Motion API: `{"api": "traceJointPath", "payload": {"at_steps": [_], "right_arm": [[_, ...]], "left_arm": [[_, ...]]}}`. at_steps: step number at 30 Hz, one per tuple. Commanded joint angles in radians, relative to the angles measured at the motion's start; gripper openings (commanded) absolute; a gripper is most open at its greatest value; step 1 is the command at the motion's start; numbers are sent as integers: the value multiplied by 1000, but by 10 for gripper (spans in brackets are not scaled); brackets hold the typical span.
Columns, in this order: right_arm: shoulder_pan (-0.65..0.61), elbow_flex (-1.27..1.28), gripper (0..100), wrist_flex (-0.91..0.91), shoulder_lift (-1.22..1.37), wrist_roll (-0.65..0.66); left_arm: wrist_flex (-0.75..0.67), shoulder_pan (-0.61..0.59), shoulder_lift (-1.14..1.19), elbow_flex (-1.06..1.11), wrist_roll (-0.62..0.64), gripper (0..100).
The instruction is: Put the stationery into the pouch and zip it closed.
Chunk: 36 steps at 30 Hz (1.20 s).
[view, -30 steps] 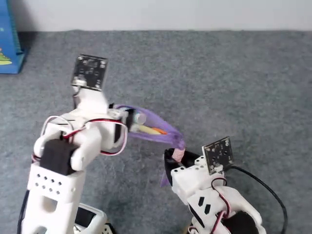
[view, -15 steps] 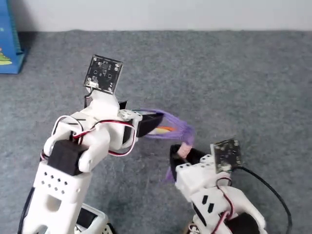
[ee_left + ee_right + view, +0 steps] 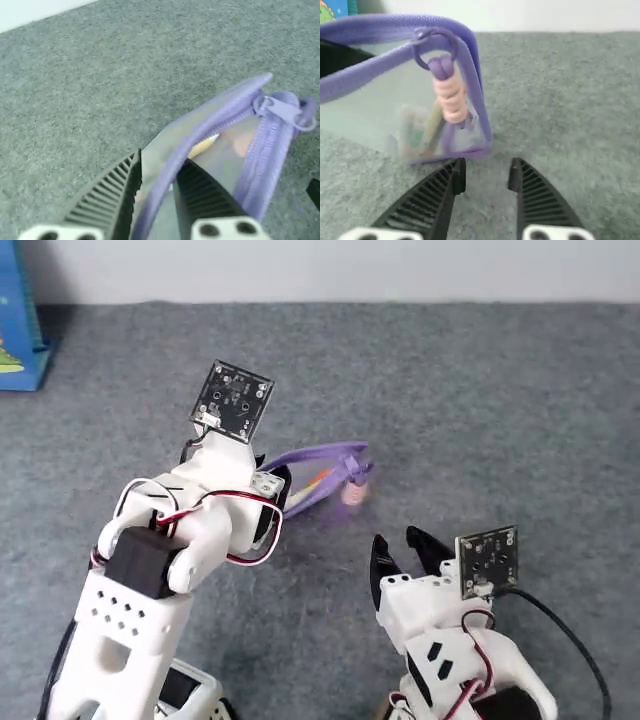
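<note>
You've one purple pouch [image 3: 318,454], your left claw [image 3: 157,167] clamped on its edge; your right claw [image 3: 487,172] gapes empty just nearer, over the bench [image 3: 500,390].

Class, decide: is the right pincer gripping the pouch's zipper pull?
No, the right pincer stands open, short of the pouch, touching nothing.

bright, even, diffuse light thru all views; soft faint shadow under pouch [image 3: 375,100] on grey carpet [image 3: 570,100].
</note>
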Motion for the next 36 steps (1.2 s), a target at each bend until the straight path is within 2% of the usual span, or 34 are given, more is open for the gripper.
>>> {"api": "traceJointPath", "payload": {"at_steps": [1, 8, 17, 29, 34, 36], "right_arm": [[4, -35, 124, -93, 4, 12], [2, 55, 226, -171, 4, 61], [-94, 74, 183, -314, 21, 71], [-47, 71, 180, -532, 340, 69], [-16, 77, 176, -542, 372, 69], [-16, 75, 136, -542, 372, 69]], "left_arm": [[2, 3, -14, -10, -8, 72], [17, 3, -14, -10, -8, 72], [15, 3, -14, -8, -8, 72], [8, 3, -14, 48, -9, 73], [8, 3, -14, 48, -9, 73], [8, 3, -14, 48, -9, 73]]}}
